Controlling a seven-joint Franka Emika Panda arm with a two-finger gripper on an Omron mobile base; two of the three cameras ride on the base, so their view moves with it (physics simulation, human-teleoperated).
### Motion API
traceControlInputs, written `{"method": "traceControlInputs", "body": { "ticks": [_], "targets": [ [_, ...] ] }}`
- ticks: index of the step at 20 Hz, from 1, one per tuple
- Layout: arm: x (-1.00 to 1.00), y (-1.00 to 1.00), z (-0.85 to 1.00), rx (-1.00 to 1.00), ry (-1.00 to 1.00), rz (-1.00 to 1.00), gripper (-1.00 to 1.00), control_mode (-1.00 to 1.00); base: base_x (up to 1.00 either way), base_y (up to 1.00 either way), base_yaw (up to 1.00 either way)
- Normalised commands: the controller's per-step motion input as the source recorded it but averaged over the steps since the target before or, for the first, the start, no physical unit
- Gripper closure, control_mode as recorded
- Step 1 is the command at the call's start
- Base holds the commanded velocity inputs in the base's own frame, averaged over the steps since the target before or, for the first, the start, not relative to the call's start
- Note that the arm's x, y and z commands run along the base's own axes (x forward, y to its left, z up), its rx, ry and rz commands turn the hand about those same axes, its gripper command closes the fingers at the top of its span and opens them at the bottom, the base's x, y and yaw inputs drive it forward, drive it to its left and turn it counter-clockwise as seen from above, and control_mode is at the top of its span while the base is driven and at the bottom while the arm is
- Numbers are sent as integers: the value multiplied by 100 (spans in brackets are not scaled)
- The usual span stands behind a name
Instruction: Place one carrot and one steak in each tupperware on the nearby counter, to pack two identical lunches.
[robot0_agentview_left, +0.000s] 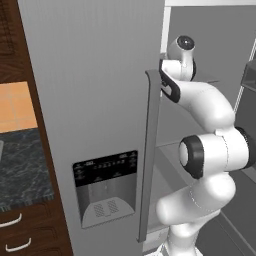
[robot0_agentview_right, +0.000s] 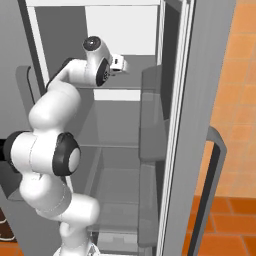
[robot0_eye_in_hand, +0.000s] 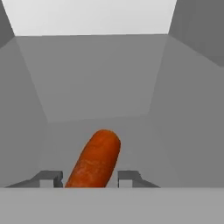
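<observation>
Carrot (robot0_eye_in_hand: 94, 159) lies between the fingertips (robot0_eye_in_hand: 49, 178) of the gripper (robot0_eye_in_hand: 89, 179); grip unconfirmed. Stiff, light, tapered: pinch mid-body.

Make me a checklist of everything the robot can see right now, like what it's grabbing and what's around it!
Surface: pale grey fridge shelf under the hand; a strip of black marbled counter at the left of the left base view.
Job's things: one orange carrot lying on the shelf, its near end between the fingertips.
Clutter: nothing seen.
Hand: hand reaches into the fridge; its fingertips sit on either side of the carrot; whether they are gripping it cannot be told.
Cables: nothing seen.
Surroundings: grey fridge door with a dispenser panel and a long handle; open fridge interior; orange tiled wall; brown drawers.
</observation>
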Motion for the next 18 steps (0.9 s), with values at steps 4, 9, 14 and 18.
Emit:
{"method": "traceControlInputs", "body": {
  "ticks": [4,9,14,18],
  "targets": [
    [-58,-93,-55,0,5,-7,100,-100,0,0,0],
    [-56,-14,8,1,7,0,100,-100,0,0,0],
    [-80,-2,44,3,19,0,100,-100,0,0,0],
    [-100,0,-27,-4,-11,0,100,-100,0,0,0]
  ]
}}
